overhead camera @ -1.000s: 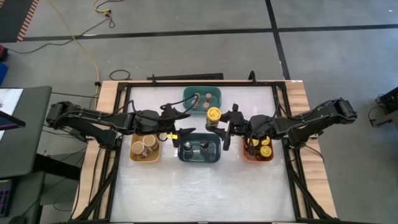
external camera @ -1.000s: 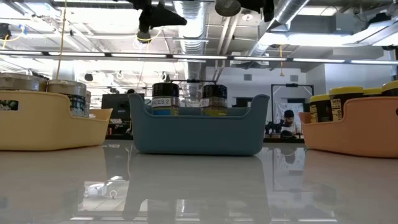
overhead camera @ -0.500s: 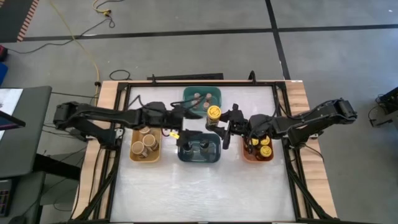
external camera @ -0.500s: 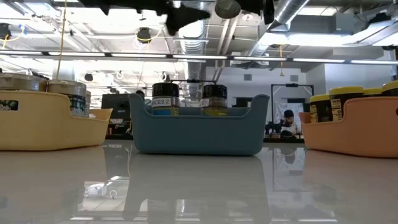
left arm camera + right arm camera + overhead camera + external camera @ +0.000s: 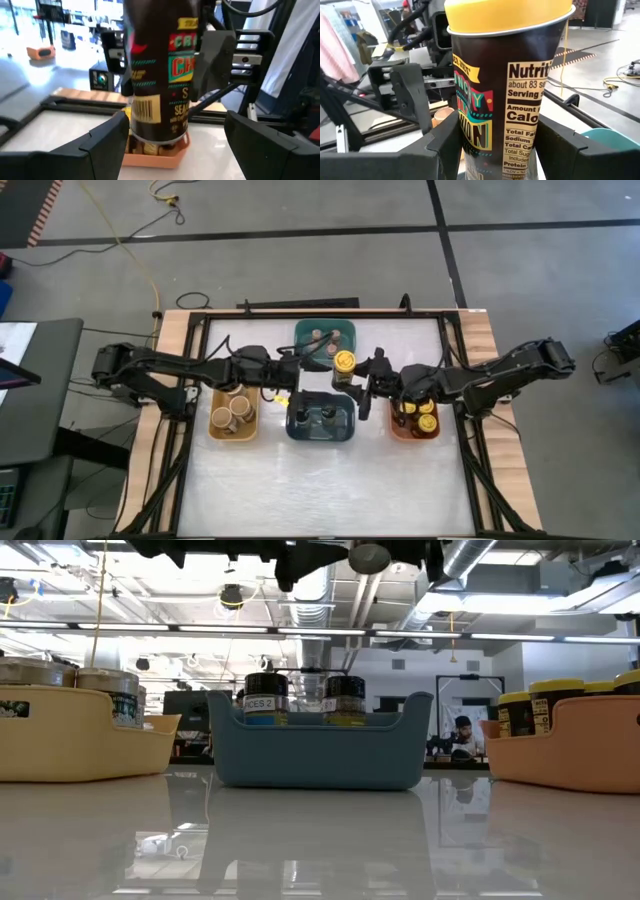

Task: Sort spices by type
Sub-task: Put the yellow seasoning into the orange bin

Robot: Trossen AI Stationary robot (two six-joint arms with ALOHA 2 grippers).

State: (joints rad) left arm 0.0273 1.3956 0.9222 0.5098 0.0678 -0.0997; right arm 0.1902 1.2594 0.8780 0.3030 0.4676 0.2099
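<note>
From the high view I see the right gripper (image 5: 352, 377) pinching a yellow-lidded spice jar (image 5: 343, 363) between the teal bin (image 5: 325, 338) and the dark-blue bin (image 5: 321, 418), just above the dark-blue bin's far edge. The left gripper (image 5: 305, 365) reaches in from the other side, just beside that jar, over the gap between the same two bins. The yellow bin (image 5: 233, 418) with wide tan-topped jars lies left of the dark-blue bin; the orange bin (image 5: 414, 420) with yellow-lidded jars lies right of it.

In the low view, the dark-blue bin (image 5: 320, 750) stands on the tabletop (image 5: 320, 840) with dark-lidded jars (image 5: 262, 695) inside; both arms hang as dark shapes above it.

In the left wrist view, my left gripper's fingers (image 5: 95, 142) are spread wide, the dark jar (image 5: 160, 75) between them but untouched, the orange bin beyond it.

In the right wrist view, the right gripper's fingers (image 5: 445, 140) press both sides of the jar (image 5: 507, 80).
</note>
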